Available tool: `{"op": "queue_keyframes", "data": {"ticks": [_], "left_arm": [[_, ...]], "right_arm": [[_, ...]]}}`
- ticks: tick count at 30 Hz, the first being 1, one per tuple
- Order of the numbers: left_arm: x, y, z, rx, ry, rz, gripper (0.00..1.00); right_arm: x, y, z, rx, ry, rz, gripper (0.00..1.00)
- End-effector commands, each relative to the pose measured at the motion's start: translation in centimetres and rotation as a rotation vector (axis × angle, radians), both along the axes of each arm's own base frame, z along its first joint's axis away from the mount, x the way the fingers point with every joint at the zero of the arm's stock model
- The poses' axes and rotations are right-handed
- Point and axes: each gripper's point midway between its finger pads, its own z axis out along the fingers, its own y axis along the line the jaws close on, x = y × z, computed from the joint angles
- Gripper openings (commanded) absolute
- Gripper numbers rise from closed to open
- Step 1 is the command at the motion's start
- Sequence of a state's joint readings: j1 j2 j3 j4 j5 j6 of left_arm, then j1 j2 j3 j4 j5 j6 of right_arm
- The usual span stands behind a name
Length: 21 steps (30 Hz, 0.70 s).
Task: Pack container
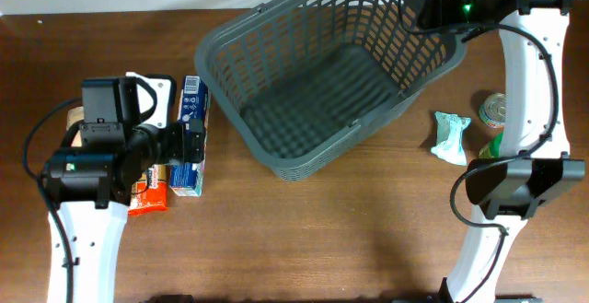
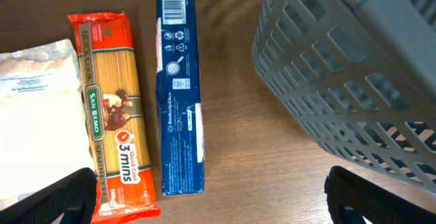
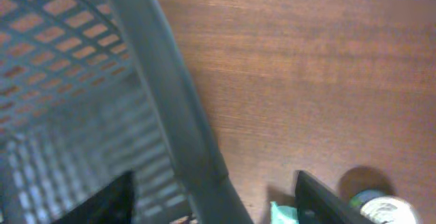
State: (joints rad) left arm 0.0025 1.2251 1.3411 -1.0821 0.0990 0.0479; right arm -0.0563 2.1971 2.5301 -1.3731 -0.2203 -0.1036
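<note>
Packing hasn't started, far as I can tell: the dark grey shopping basket [image 1: 294,160] sits empty at the back middle of the table [image 1: 322,238]. Left gripper [image 2: 210,183] hangs spread wide right over the blue carton [image 2: 178,94], which lies beside the San Remo spaghetti pack [image 2: 112,115] (probably lining up a grab across its narrow sides). Right gripper [image 3: 212,182] straddles the basket's far-right rim, fingers apart and not pinching, likely there to steady it.
</note>
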Motion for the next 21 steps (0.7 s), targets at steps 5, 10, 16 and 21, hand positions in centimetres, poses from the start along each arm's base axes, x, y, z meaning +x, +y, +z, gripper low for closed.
{"op": "queue_keyframes", "data": {"ticks": [5, 10, 16, 21], "left_arm": [[0.2, 0.0, 0.9, -0.003, -0.024, -0.003, 0.99], [0.4, 0.1, 1.3, -0.001, -0.039, -0.001, 0.99], [0.6, 1.2, 3.1, 0.049, -0.091, 0.038, 0.99], [0.5, 2.1, 5.2, 0.071, -0.141, 0.085, 0.99]], "right_arm": [[-0.3, 0.4, -0.2, 0.012, 0.021, 0.007, 0.54], [-1.0, 0.1, -0.7, -0.007, 0.053, -0.005, 0.49], [-2.5, -0.5, -1.6, -0.038, 0.127, -0.022, 0.43], [-4.1, -0.6, -2.2, -0.039, 0.197, -0.025, 0.38]]}}
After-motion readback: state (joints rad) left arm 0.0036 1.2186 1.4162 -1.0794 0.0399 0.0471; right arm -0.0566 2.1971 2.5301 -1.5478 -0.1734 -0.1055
